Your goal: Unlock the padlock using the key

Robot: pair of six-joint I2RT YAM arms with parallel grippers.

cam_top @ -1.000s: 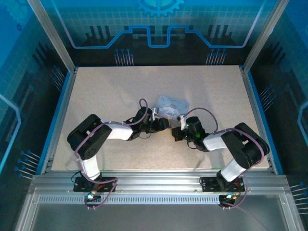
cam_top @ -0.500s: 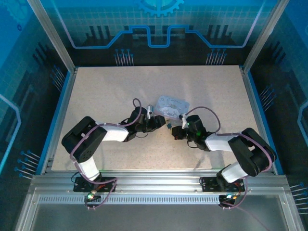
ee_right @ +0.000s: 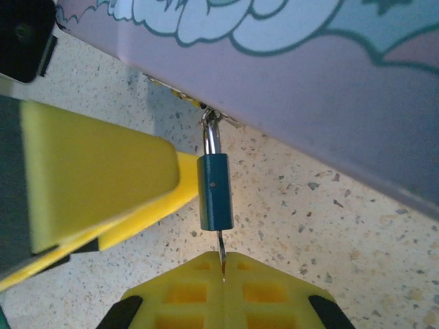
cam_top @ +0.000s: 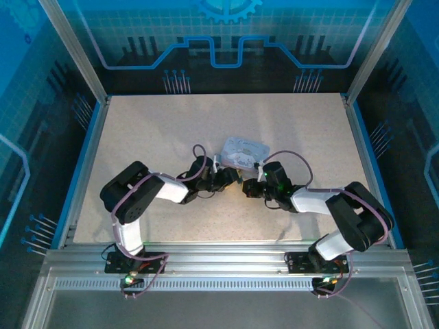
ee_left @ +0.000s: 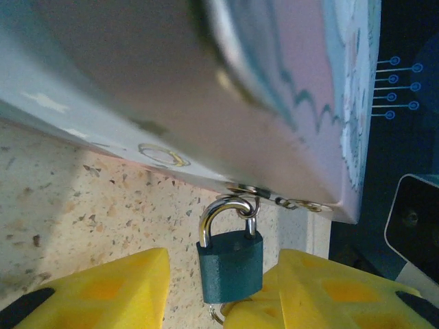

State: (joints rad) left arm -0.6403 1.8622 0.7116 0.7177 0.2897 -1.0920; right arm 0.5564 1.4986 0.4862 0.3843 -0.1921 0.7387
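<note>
Near the middle of the speckled beige counter (cam_top: 151, 137), just at the near edge of a lavender cartoon-printed rectangular tin (cam_top: 243, 152), sits a small blue-grey metal padlock (ee_left: 230, 264). It has a boxy painted body and a bright silver shackle. The shackle is closed and hooked through a little metal loop on the tin's lower edge. A thin dark metal key (ee_right: 221, 252) pokes out of the bottom of the padlock's body, its blade in the keyway. The left arm (cam_top: 147, 195) comes in low from the near left, elbow folded, forearm pointing right toward the tin. The left fingers (cam_top: 230, 179) are partly open around the padlock: from the left wrist camera both yellow pads stand clear of the lock, one on each side, so nothing is clamped. The right arm (cam_top: 343, 209) mirrors it from the near right, stretched low and pointing left. The right fingers (ee_right: 232, 273) are pressed fully together, pinching the outer end of the key. The two sets of fingers nearly meet in front of the tin.
</note>
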